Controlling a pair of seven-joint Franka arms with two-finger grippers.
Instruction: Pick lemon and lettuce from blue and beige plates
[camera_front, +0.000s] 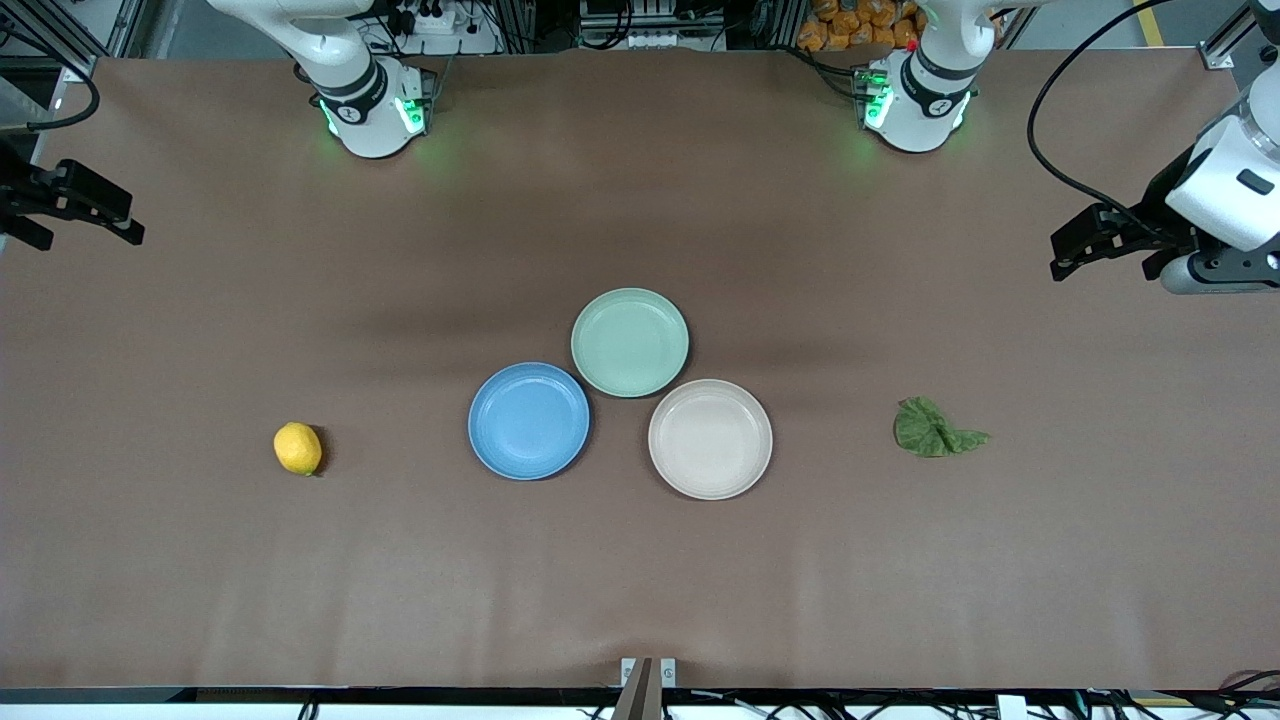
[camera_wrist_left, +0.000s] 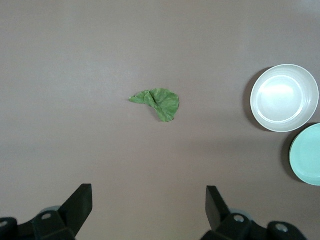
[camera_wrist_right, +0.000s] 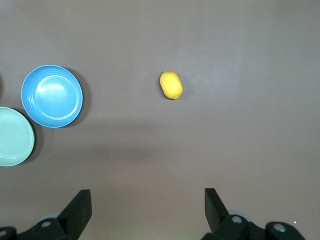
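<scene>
Lemon: the lemon (camera_front: 298, 448) (camera_wrist_right: 171, 85) sits bare on the brown table (camera_front: 640, 560), toward the right arm's end, well apart from the blue plate (camera_front: 529, 421) (camera_wrist_right: 52, 96) and on no plate at all.
Lettuce: the lettuce (camera_front: 933, 428) (camera_wrist_left: 157, 103) lies flat on the table toward the left arm's end, well apart from the beige plate (camera_front: 710, 439) (camera_wrist_left: 284, 98), its pointed tail turned away from the plates.
Plates: three plates cluster in the middle of the table, each just beside the other two. The mint-green plate (camera_front: 630, 342) (camera_wrist_left: 306, 155) (camera_wrist_right: 14, 136) is the one farthest from the front camera; the blue and beige ones sit nearer, blue toward the right arm's end, beige toward the left arm's end. Nothing lies in any of them.
Left gripper: the left gripper (camera_front: 1085, 240) (camera_wrist_left: 149, 207) hangs in the air over the table's edge at the left arm's end, fingers spread wide and holding nothing, with the lettuce on the table below it.
Right gripper: the right gripper (camera_front: 85, 210) (camera_wrist_right: 148, 207) hangs over the edge at the right arm's end, fingers likewise spread wide with nothing between them, the lemon on the table below it.
</scene>
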